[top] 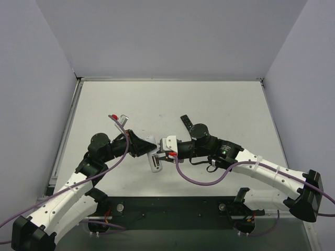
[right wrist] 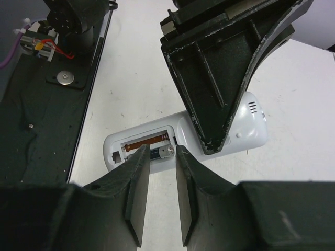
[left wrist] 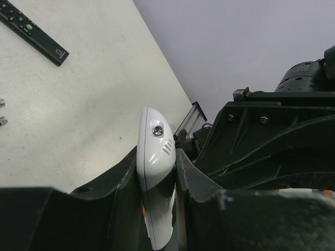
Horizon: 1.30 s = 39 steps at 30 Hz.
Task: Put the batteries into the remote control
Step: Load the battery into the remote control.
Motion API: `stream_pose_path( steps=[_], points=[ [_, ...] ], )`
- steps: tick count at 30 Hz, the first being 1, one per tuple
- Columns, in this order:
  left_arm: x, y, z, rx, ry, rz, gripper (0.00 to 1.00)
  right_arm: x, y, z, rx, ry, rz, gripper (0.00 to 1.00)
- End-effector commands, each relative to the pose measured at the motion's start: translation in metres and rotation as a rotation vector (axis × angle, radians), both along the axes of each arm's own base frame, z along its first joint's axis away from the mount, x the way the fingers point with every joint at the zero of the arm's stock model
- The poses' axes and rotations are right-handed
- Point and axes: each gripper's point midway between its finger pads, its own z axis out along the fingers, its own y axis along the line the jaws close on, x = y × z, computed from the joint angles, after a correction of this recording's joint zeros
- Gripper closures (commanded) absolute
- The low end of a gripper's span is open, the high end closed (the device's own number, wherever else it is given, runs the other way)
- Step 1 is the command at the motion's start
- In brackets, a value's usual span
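The white remote control [right wrist: 245, 124] is held back-up well above the table, its battery bay open. My left gripper [left wrist: 157, 157] is shut on the remote's upper half, and its dark fingers [right wrist: 214, 99] cross the body in the right wrist view. One of the batteries [right wrist: 166, 152], dark with a silvery end, sits in the near slot. A coppery cylinder [right wrist: 148, 141] lies in the far slot. My right gripper [right wrist: 161, 150] hovers over the bay with a narrow gap between its jaws and nothing clamped. From above, the remote control [top: 155, 163] sits between left gripper [top: 149, 144] and right gripper [top: 163, 152].
A slim black remote [top: 185, 123] [left wrist: 34, 31] lies on the table beyond the grippers. Two tiny silvery-ended pieces [left wrist: 2, 112] show at the left wrist view's edge, too cropped to identify. The black base plate [top: 172, 206] runs along the near edge. Walls enclose the table.
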Motion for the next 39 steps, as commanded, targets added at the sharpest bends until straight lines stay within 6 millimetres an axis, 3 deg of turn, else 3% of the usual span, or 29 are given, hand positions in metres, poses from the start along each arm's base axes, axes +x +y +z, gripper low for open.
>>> stream_pose_path(
  steps=[1, 19, 29, 39],
  points=[
    [-0.003, -0.003, 0.043, -0.065, -0.132, -0.034, 1.00, -0.009, 0.009, 0.021, 0.042, -0.031, 0.079, 0.79],
    [-0.002, -0.007, 0.044, -0.088, -0.120, -0.048, 1.00, -0.002, 0.008, 0.014, 0.005, -0.057, 0.046, 0.82],
    [0.000, -0.008, 0.041, -0.079, -0.105, -0.054, 1.00, 0.004, 0.004, 0.022, 0.025, -0.100, 0.014, 0.78],
    [-0.001, -0.009, 0.037, -0.068, -0.090, -0.058, 1.00, -0.004, 0.009, 0.020, 0.022, -0.085, 0.057, 0.78]
  ],
)
